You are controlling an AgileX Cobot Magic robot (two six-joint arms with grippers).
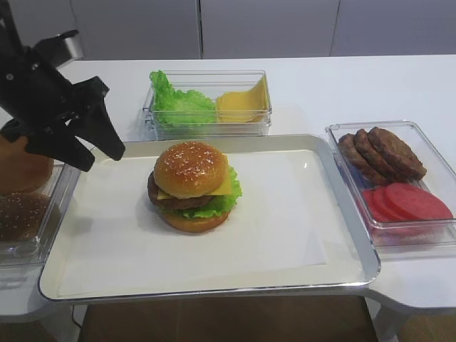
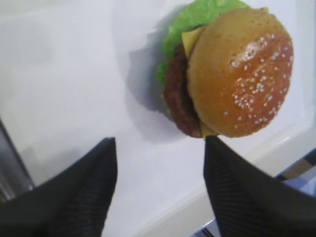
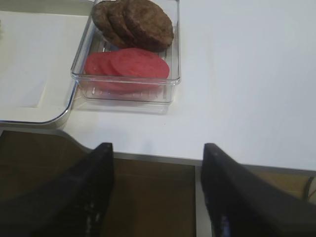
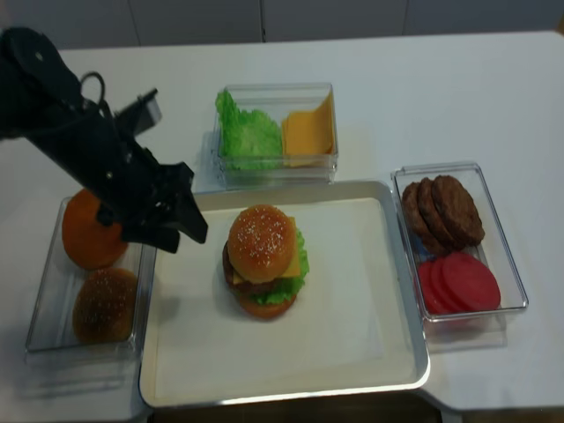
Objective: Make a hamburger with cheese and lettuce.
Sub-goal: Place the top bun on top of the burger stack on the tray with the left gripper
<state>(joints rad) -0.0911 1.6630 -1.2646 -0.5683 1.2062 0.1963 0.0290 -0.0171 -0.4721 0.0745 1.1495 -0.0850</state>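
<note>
The hamburger (image 1: pixel 192 187) stands on the white-lined tray (image 1: pixel 285 235), left of its middle, with its sesame-seeded domed top on. The yellow cheese (image 1: pixel 225 187) corner and the ruffled green lettuce (image 1: pixel 222 203) stick out on its right side over the bottom bun. The hamburger also shows in the left wrist view (image 2: pixel 229 74) and the second overhead view (image 4: pixel 263 260). My left gripper (image 1: pixel 100 152) is open and empty, above the tray's left edge, apart from the hamburger; in its wrist view it (image 2: pixel 160 145) stands wide. My right gripper (image 3: pixel 158 148) is open and empty, above the table's front edge.
A clear box at the back holds loose lettuce (image 1: pixel 179 102) and cheese slices (image 1: pixel 244 102). A box on the right holds dark patties (image 1: pixel 381 152) and red tomato slices (image 1: pixel 405 203). A box on the left holds a plain bun and a sesame-seeded bun.
</note>
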